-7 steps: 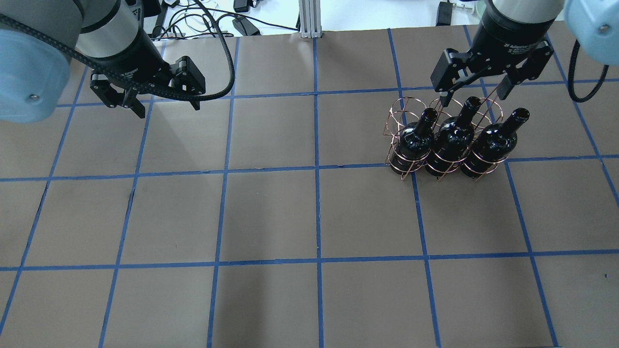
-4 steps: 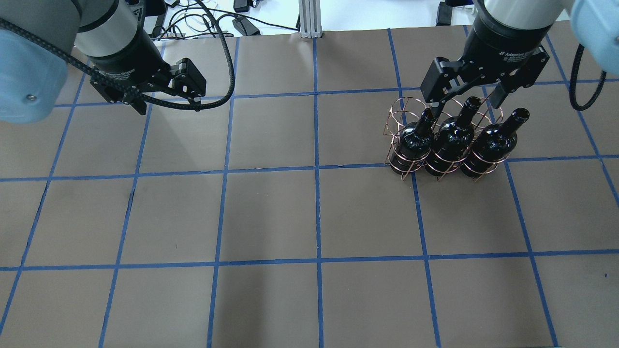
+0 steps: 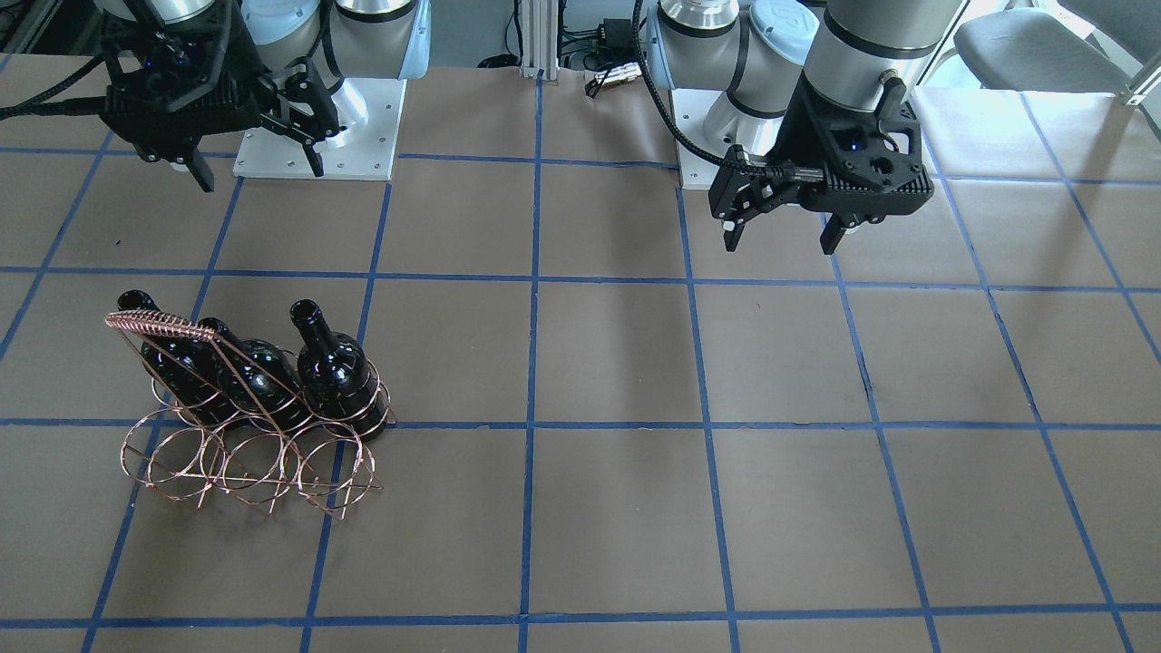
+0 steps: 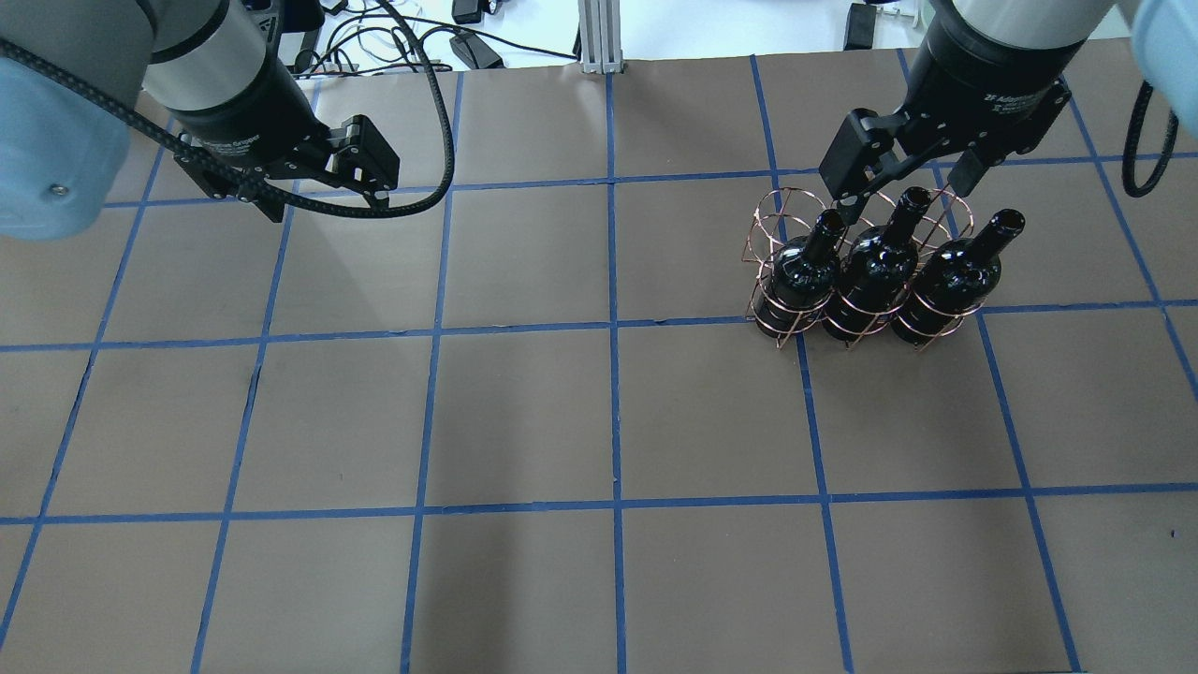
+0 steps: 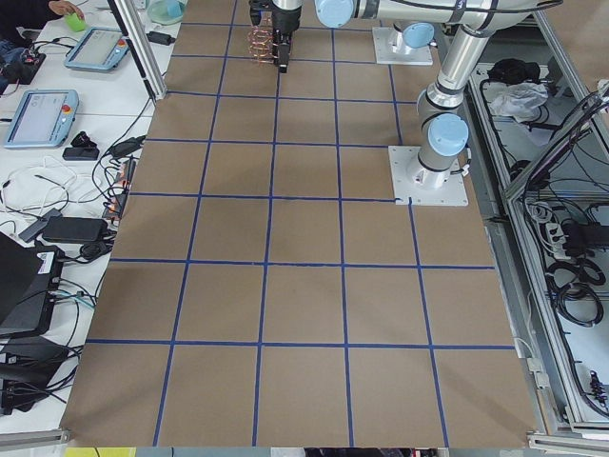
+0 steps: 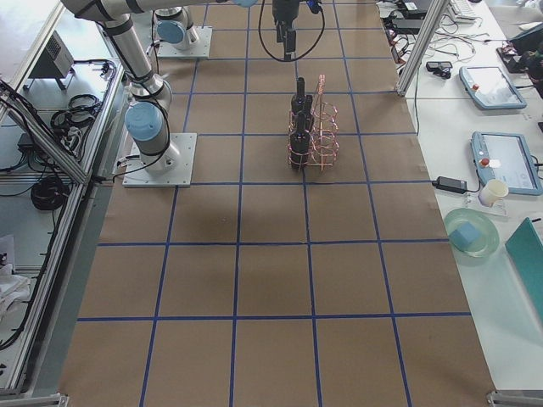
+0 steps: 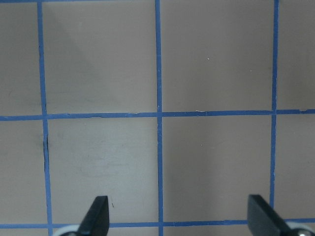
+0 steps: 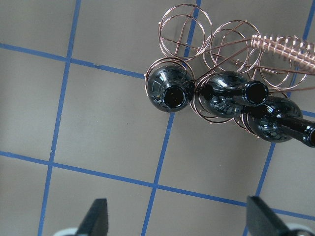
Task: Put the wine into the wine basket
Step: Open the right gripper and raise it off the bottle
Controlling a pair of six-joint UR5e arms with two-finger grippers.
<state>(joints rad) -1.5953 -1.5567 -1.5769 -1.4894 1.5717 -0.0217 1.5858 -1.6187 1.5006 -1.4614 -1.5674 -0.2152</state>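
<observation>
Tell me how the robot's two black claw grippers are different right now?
The black two-finger right gripper hangs near the copper wire basket holding three shiny black glass bottles; the left gripper hangs far off, over brown table. The right gripper's camera looks down on bottle mouths; the left gripper's shows only table and blue tape lines. Both are open and hold nothing.

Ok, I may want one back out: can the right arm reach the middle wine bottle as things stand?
Probably yes: the right gripper hangs open above the wine basket, and the middle bottle stands with its neck clear.
</observation>
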